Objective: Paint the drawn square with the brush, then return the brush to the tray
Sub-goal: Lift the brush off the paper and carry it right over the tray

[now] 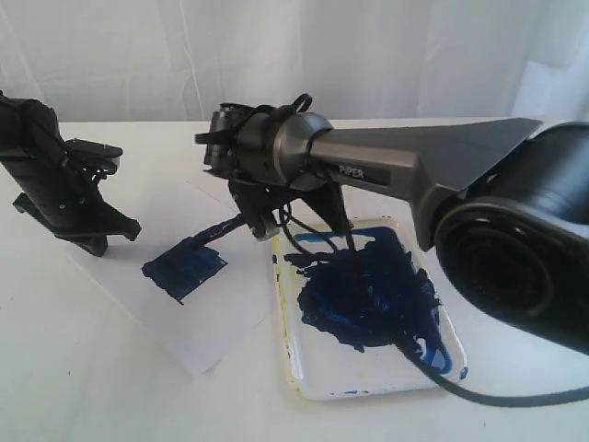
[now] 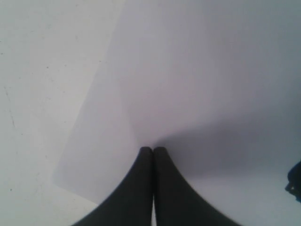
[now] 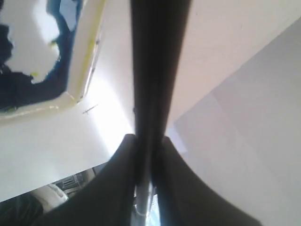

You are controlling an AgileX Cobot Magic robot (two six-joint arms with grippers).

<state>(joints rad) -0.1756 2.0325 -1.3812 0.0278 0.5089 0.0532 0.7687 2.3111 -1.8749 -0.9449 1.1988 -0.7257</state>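
The drawn square (image 1: 184, 267) is smeared dark blue on the white paper sheet (image 1: 120, 285). My right gripper (image 1: 259, 221) reaches across from the right and is shut on the brush (image 1: 221, 228), whose dark tip points down at the square's far corner. In the right wrist view the black brush (image 3: 157, 70) runs between the jaws of the right gripper (image 3: 149, 140). The white tray (image 1: 287, 341) with a large blue blotch lies just right of the square, and its corner (image 3: 87, 56) shows in that view too. My left gripper (image 1: 99, 244) is shut and empty, its tips (image 2: 153, 149) on the paper.
A black cable (image 1: 433, 378) from the right arm trails across the tray to the right edge. The paper (image 2: 197, 94) lies skewed on the white table (image 1: 74, 387). A dark blue patch (image 2: 295, 181) shows at the edge of the left wrist view.
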